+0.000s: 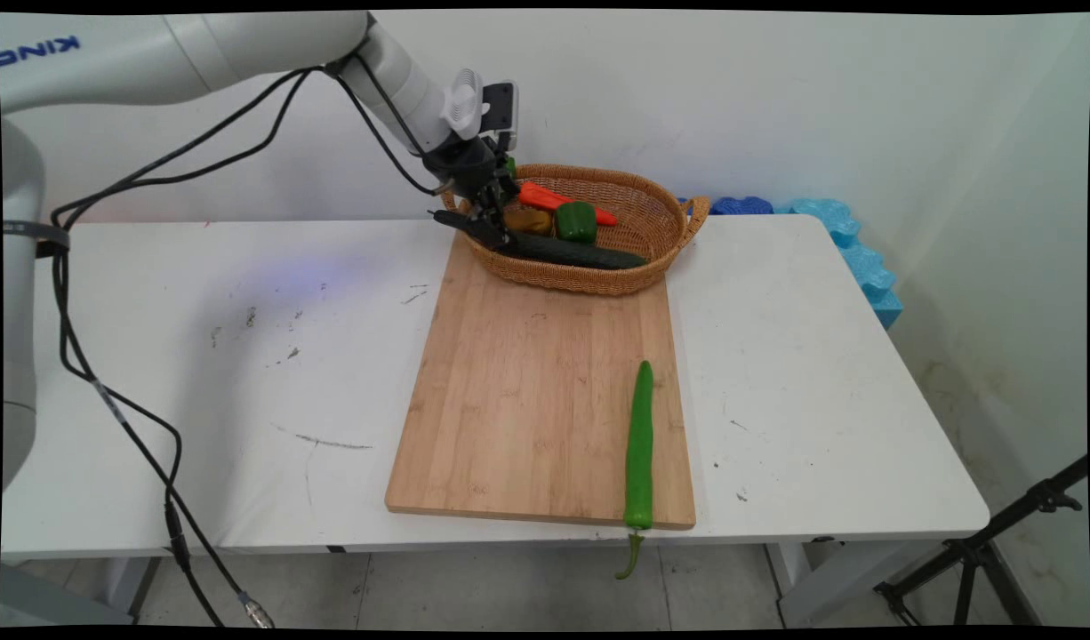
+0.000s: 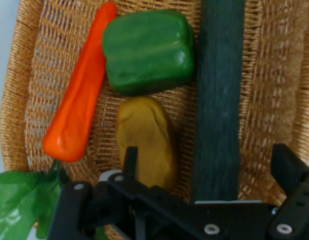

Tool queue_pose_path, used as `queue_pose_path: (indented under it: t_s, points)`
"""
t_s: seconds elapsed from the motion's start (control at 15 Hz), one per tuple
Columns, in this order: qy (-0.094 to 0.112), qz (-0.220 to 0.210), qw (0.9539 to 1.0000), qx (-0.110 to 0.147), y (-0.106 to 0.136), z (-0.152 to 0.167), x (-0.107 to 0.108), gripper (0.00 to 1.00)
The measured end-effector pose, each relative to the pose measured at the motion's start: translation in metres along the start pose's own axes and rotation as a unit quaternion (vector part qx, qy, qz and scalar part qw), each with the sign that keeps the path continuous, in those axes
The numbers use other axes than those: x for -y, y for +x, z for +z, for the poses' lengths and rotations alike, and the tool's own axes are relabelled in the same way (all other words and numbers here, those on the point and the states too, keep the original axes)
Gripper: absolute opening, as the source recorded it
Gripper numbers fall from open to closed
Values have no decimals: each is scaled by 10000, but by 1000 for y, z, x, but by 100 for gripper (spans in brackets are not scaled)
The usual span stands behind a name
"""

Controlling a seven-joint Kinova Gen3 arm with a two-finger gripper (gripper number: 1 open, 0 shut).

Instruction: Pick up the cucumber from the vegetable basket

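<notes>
Dark green cucumber [image 2: 217,100] lies between spread fingers [image 2: 287,167] of gripper [image 2: 209,175].

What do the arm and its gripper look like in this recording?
The arm is glossy white with rounded tubular links and blue lettering near its left end. Black cables hang from it in loops. A white ribbed disc and a small black box sit at the wrist. The gripper is black, with a screwed linkage and two fingers.
</notes>
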Motion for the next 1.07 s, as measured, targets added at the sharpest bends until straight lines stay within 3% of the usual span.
queue_pose_path:
  t_s: [0.87, 0.93, 1.07]
  points:
    - [-63, 239, 9994, 235, 5, 31, 9, 100]
    - [-68, 256, 9993, 247, 5, 32, 9, 0]
    - [-79, 292, 9992, 271, 5, 34, 9, 0]
